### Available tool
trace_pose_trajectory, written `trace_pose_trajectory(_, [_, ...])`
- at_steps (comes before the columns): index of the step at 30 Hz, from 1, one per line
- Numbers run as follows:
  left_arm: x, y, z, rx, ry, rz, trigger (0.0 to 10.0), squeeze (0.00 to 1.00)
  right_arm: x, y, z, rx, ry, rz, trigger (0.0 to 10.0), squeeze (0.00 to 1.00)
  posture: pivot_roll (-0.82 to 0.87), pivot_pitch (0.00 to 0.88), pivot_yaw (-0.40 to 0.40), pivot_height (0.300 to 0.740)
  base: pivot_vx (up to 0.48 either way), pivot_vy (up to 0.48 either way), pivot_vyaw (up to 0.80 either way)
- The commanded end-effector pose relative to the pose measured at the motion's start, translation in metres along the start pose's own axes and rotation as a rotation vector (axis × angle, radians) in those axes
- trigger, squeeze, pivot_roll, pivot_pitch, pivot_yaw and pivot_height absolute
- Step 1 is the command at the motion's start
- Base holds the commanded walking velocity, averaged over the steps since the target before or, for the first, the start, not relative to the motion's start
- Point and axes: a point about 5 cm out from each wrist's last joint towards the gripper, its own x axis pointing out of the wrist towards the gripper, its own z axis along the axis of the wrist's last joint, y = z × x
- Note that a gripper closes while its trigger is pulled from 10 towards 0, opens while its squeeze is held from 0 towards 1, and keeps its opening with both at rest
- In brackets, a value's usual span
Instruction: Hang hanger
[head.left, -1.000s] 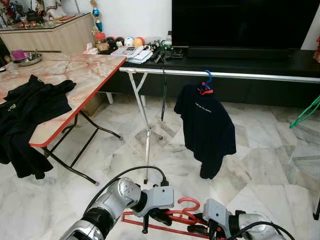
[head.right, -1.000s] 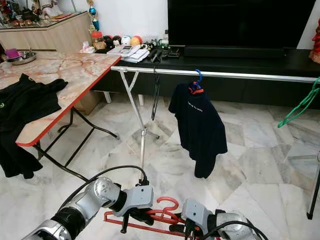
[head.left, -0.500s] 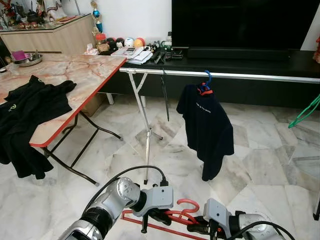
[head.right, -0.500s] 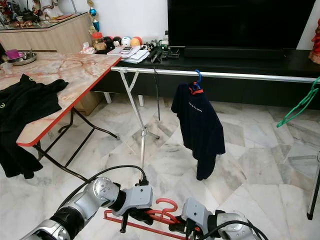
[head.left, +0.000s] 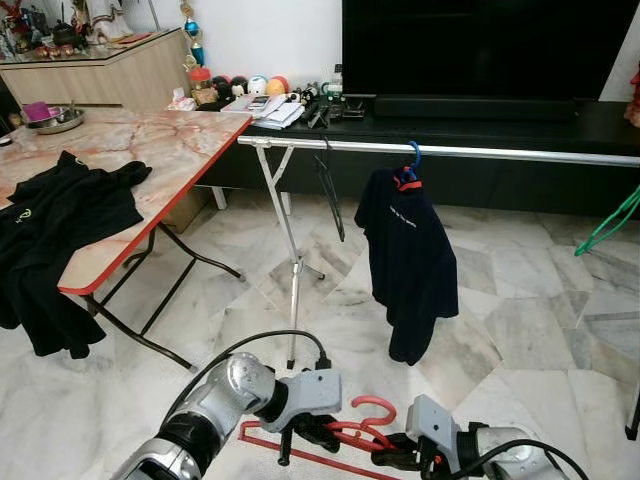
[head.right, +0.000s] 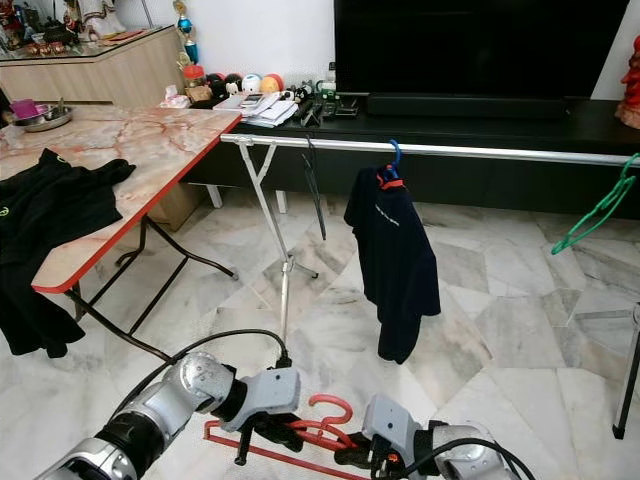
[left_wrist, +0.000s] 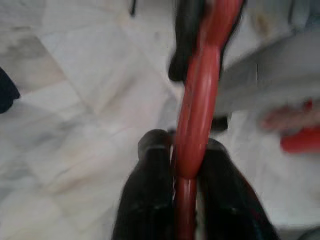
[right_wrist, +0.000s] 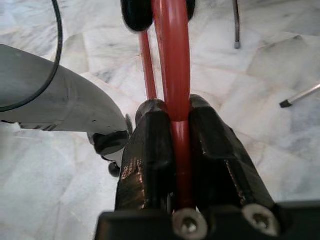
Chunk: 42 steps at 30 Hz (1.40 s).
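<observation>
I hold a red plastic hanger (head.left: 362, 420) low in front of me, above the marble floor, its hook curving upward. My left gripper (head.left: 318, 434) is shut on the hanger's left shoulder, and the left wrist view shows the red bar (left_wrist: 195, 125) pinched between both black fingers. My right gripper (head.left: 392, 458) is shut on the hanger (right_wrist: 172, 60) close to the hook. Ahead stands a silver clothes rail (head.left: 470, 150) on a folding stand. A dark shirt (head.left: 408, 262) hangs from it on a blue hanger (head.left: 413, 155), and a thin black hanger (head.left: 328, 185) hangs to its left.
A marble-topped folding table (head.left: 180, 140) with a red edge stands at the left, with black garments (head.left: 55, 225) draped over its edge. Behind the rail is a low black TV console (head.left: 520, 120) with a large screen. A green hanger (head.left: 615, 222) shows at the right edge.
The hung shirt has swung and turned narrower on the rail. The black hanger has tilted. Both grippers still hold the red hanger, at about the same place in view.
</observation>
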Motion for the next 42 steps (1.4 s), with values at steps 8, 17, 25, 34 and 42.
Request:
trace_pose_trajectory(8, [-0.007, -0.004, 0.008, -0.015, -0.088, -0.079, 10.0, 1.00, 0.008, 0.006, 0.002, 0.006, -0.012, 0.045, 0.0, 0.00, 0.01, 0.032, 0.049, 0.740, 0.000, 0.000, 0.00])
trace_pose_trajectory(17, [-0.024, -0.006, -0.009, -0.038, -0.014, -0.045, 10.0, 1.00, 0.002, 0.020, -0.033, 0.094, 0.122, 0.020, 0.0, 0.00, 0.02, 0.041, 0.054, 0.740, 0.000, 0.000, 0.00])
trace_pose_trajectory(25, [-0.034, -0.012, -0.032, -0.097, 0.052, -0.021, 10.0, 1.00, -0.016, 0.017, -0.045, 0.261, 0.050, -0.096, 0.0, 0.00, 0.02, 0.046, 0.061, 0.740, 0.000, 0.000, 0.00])
trace_pose_trajectory(34, [-0.048, -0.002, -0.084, -0.331, 0.159, 0.536, 10.0, 0.00, -0.036, 0.005, -0.064, 0.420, 0.041, -0.472, 0.0, 0.00, 0.02, 0.049, 0.069, 0.740, 0.000, 0.000, 0.00])
trace_pose_trajectory(42, [-0.046, -0.050, -0.151, -0.816, 0.240, 0.960, 10.0, 0.00, -0.060, 0.005, -0.097, 0.770, 0.049, -1.074, 0.0, 0.00, 0.02, 0.050, 0.066, 0.740, 0.000, 0.000, 0.00])
